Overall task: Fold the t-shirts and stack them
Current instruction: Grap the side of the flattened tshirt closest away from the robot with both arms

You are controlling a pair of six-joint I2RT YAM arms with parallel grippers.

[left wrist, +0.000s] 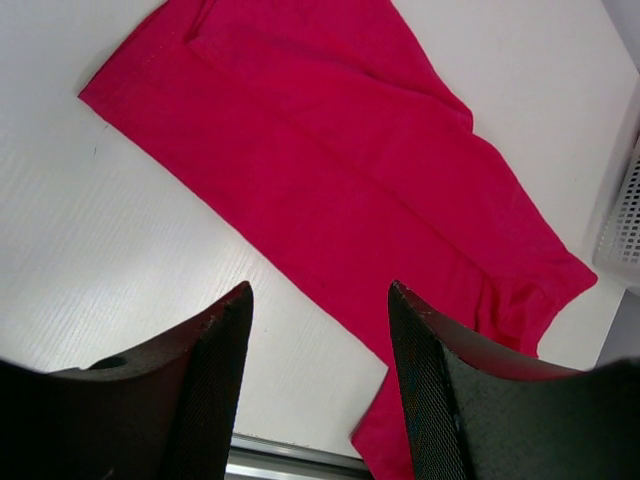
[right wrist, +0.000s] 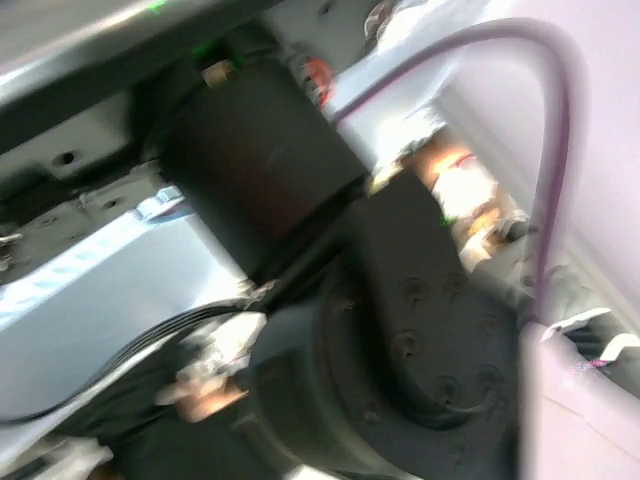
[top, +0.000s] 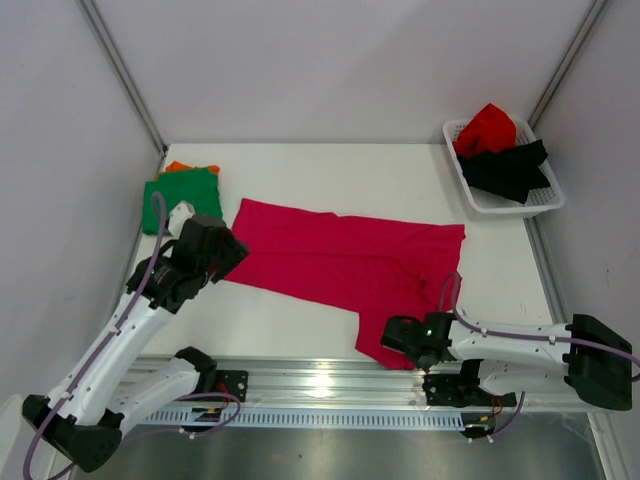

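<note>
Left jaws stood apart, nothing between them, the two black fingers point(left wrist: 215, 385) framing bare table point(left wrist: 110, 260) just off the near long edge of the magenta-pink t-shirt point(left wrist: 330, 170). I judged I was holding them above the cloth's left end to be ready to take that end when the fold called for it. Right jaws were together, set low at the shirt's near right corner, where a flap of cloth reaches toward the table's near edge. Whether cloth was pinched in them I could not tell: my right wrist view was blurred and showed only arm hardware and rail point(right wrist: 90, 270), and from above the wrist hid the fingertips. The placement suggested a grip on that corner to carry it over. The shirt itself lay spread across the middle of the table, long way left to right, lightly creased, not yet folded small. Beyond it, at the far left corner, a green t-shirt point(top: 182, 195) lay folded on top of an orange t-shirt point(top: 178, 166), probably the stack this one would join. At the far right, the white basket point(top: 540, 203) held a red t-shirt point(top: 487, 128) and a black t-shirt point(top: 510, 168), both crumpled and awaiting their turn. Risk noted: one pinched corner could drag the whole shirt askew.
</note>
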